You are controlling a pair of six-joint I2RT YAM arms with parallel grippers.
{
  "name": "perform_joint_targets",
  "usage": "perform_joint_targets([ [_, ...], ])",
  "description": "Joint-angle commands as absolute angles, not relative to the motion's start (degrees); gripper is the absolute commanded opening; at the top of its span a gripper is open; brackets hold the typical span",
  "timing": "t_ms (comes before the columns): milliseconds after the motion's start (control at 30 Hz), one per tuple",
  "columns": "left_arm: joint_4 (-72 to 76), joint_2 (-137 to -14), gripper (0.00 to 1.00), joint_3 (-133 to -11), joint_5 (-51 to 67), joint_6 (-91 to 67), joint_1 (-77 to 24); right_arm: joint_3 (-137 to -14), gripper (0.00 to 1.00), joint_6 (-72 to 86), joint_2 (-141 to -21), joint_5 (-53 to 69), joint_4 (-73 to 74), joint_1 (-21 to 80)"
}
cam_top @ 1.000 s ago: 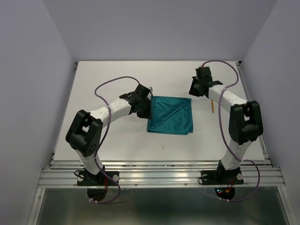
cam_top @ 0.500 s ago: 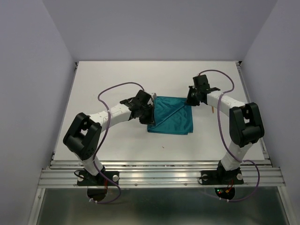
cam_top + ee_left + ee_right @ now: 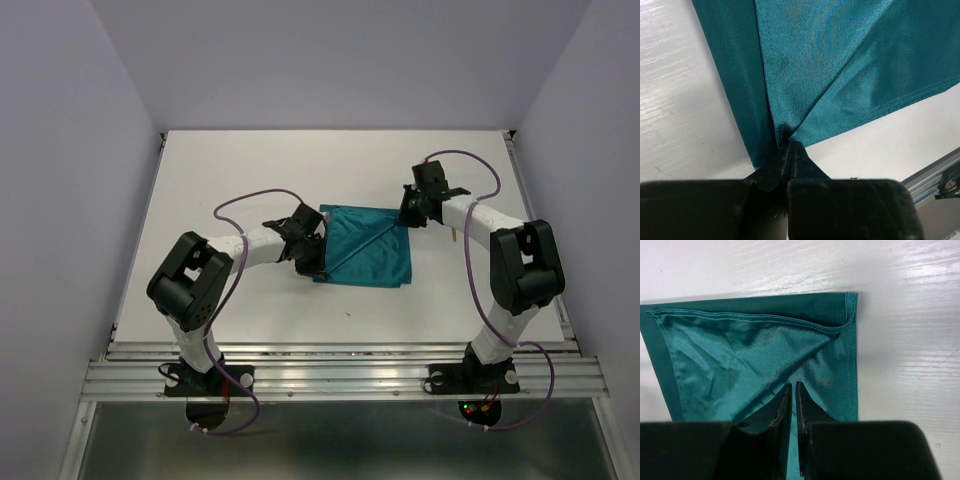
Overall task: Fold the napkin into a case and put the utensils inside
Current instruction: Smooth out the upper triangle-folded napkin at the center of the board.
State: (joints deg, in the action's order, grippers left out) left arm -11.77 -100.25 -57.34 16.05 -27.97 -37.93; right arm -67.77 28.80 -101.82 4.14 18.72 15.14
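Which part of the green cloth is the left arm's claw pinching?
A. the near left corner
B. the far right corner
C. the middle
A: the left gripper is closed on the near left corner of the napkin; the right gripper is over the far right one.

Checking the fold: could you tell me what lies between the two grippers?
The folded napkin, spanning from left gripper to right gripper, as the top view shows.

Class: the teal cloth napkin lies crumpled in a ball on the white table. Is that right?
No. The teal cloth napkin is not balled up: it lies flat on the white table, folded with a diagonal edge across it. The top external view shows this.
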Motion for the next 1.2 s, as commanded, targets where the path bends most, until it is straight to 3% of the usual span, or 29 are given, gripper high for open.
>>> perform_joint_targets([
  [0, -13.8, -95.2, 0.0, -58.4, 14.1, -27.7, -38.3, -67.5, 0.13, 29.1, -98.4, 4.5, 16.5, 15.5],
  [200, -14.7, -91.2, 0.0, -60.0, 11.8, -28.2, -38.1, -68.8, 0.13, 29.0, -98.3, 5.1, 16.4, 16.0],
  [867, -10.0, -100.0, 0.0, -55.6, 10.6, -30.7, -38.1, -75.5, 0.13, 28.4, -106.6, 5.2, 16.4, 17.1],
  [1167, -11.8, -97.7, 0.0, -56.4, 10.7, -29.6, -38.1, -78.5, 0.13, 26.7, -112.9, 2.3, 17.5, 17.1],
])
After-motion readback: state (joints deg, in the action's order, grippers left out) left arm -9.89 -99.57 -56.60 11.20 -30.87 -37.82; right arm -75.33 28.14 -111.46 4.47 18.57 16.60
